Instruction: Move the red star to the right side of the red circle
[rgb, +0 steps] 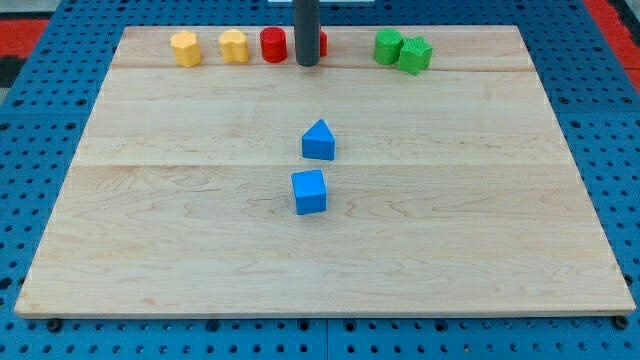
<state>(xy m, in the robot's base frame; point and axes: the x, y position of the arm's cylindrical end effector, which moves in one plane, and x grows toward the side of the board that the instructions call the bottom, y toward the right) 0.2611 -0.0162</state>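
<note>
The red circle (273, 44) stands near the board's top edge, left of centre. The red star (322, 43) is just right of it, mostly hidden behind my rod; only a red sliver shows at the rod's right side. My tip (307, 64) rests on the board in front of the star, between it and the red circle, close to both. Whether the tip touches either block cannot be told.
Two yellow blocks (185, 48) (234, 46) stand left of the red circle. Two green blocks (388, 46) (415, 55) touch each other at the top right. A blue triangular block (319, 141) and a blue cube (310, 192) sit mid-board. The wooden board (150, 230) lies on blue pegboard.
</note>
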